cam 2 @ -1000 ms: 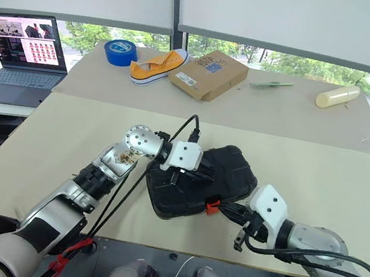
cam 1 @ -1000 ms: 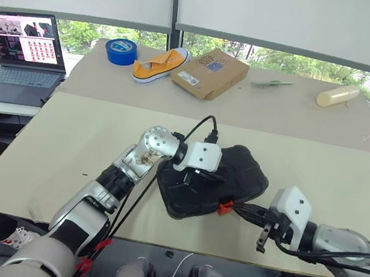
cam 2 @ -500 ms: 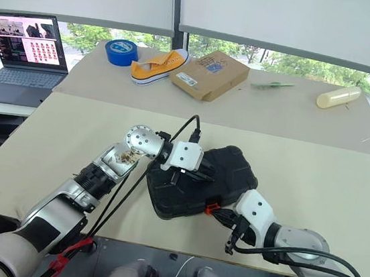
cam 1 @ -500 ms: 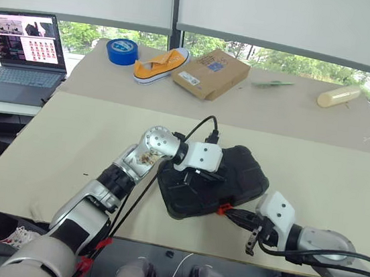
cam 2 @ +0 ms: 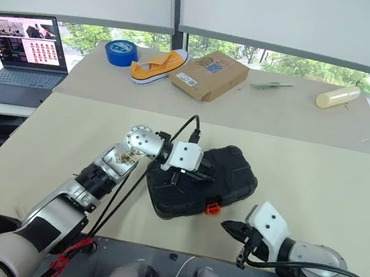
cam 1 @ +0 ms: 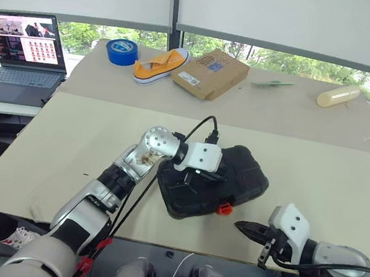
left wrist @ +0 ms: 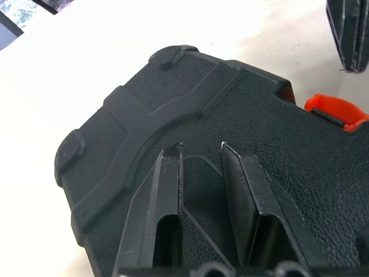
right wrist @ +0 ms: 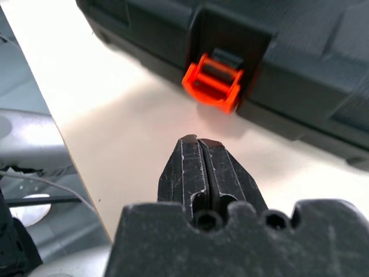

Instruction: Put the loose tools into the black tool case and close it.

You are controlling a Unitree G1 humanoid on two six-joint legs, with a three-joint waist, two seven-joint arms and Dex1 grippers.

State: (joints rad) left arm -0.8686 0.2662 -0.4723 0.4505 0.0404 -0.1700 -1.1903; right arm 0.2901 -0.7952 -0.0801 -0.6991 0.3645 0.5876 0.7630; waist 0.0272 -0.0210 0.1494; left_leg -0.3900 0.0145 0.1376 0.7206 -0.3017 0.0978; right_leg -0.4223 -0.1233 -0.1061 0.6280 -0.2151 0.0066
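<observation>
Right gripper (cam 2: 227, 226), two black fingers pressed together w/ nothing between them, hangs at the near table edge, just beside the orange latch (right wrist: 212, 81) but apart from it. Left gripper (left wrist: 200, 173) rests on the lid of the case, fingers a little spread and laid flat on the plastic, not pinching anything.

Biggest thing is the beige table (cam 1: 91, 134). On it, near the front edge and about the middle, lies the black moulded-plastic tool case (cam 1: 244, 176), lid down. No loose tools are seen on the near table, so I judge they are already inside. At the far side stand a brown cardboard box (cam 1: 210, 73), an open laptop (cam 1: 23, 51), an orange shoe (cam 1: 159, 64) and a big blue tape roll (cam 1: 121, 51), all well apart from the case.

Step in hand, as I judge: the closing. In the right wrist view the orange latch stands out from the case front, tilted, so prob. not snapped yet.

Next move calls for: left gripper to hold the lid down, right gripper to come forward w/ its closed tip and push the latch flat against the case wall. Aim must be on the latch itself, a miss may only shove the case along the table
</observation>
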